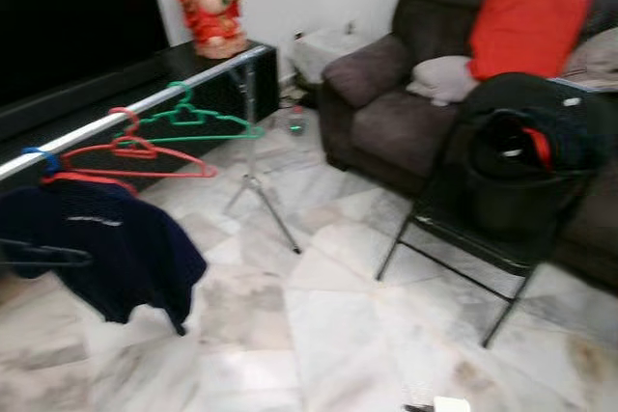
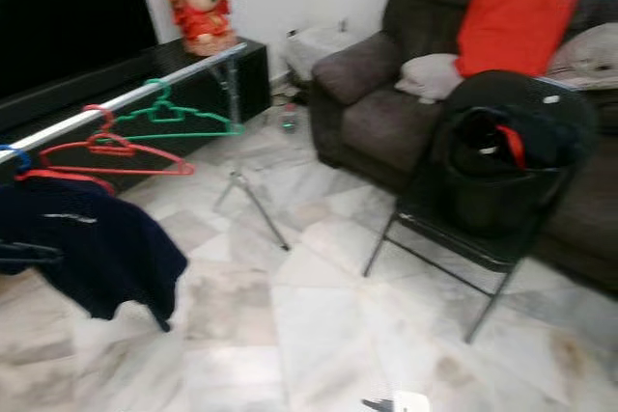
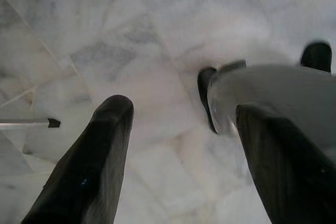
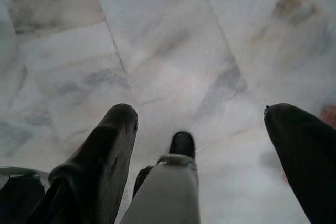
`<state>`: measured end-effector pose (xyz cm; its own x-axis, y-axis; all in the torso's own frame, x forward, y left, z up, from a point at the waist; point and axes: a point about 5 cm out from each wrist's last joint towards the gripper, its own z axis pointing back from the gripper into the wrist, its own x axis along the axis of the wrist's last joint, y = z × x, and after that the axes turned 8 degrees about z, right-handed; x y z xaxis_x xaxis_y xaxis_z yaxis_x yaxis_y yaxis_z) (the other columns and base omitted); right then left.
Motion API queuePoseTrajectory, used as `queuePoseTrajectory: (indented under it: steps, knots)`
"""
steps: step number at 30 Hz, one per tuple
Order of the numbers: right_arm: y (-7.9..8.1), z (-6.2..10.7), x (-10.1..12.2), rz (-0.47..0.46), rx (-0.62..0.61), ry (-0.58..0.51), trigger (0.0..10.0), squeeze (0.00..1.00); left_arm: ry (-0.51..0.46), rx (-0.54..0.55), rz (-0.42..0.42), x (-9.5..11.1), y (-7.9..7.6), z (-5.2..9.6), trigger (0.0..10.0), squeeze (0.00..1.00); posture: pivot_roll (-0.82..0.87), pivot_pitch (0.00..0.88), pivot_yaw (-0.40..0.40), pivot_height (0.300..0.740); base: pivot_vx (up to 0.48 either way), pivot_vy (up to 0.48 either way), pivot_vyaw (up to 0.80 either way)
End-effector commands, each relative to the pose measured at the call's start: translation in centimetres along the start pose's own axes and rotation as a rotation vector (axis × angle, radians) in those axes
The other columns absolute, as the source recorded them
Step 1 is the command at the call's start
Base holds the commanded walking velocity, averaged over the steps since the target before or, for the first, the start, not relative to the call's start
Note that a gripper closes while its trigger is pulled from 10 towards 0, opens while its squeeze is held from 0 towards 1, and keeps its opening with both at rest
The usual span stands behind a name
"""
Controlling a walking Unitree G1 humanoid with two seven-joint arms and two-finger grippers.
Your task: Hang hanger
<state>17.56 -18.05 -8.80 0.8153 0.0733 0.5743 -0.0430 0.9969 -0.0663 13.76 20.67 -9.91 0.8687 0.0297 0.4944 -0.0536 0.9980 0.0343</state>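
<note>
A silver rack rail [image 1: 145,103] runs from the left edge back toward a dark cabinet. On it hang a green hanger [image 1: 198,121], a red hanger [image 1: 135,150], and a navy shirt [image 1: 101,243] on a red hanger with a blue hook [image 1: 43,159]. A dark hanger [image 1: 43,256] lies across the shirt at the left edge. My left gripper [image 3: 184,107] hangs open over the marble floor, nothing between its fingers. My right gripper [image 4: 203,110] is likewise open and empty above the floor.
A black folding chair [image 1: 454,238] carries a black bucket [image 1: 521,176] of clothes at the right. A dark sofa [image 1: 386,103] with a red cushion [image 1: 531,12] stands behind it. The rack's leg [image 1: 261,190] splays onto the marble floor [image 1: 319,335]. A red figurine [image 1: 208,2] sits on the cabinet.
</note>
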Motion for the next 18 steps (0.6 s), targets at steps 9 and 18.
queuePoseTrajectory:
  steps: [9,18]
  knots:
    - [-0.64,0.16,-0.63,0.005,-0.016,0.019,10.0,0.0,0.008,0.016,0.001,0.06,0.15,-0.03,10.0,0.0,0.04,0.058,0.06,0.74,0.0,0.0,-0.78]
    - [-0.75,0.14,-0.41,0.006,-0.021,0.004,10.0,0.0,0.002,0.01,0.025,0.06,0.08,-0.02,10.0,0.0,0.04,0.059,0.06,0.74,0.027,0.0,-0.41]
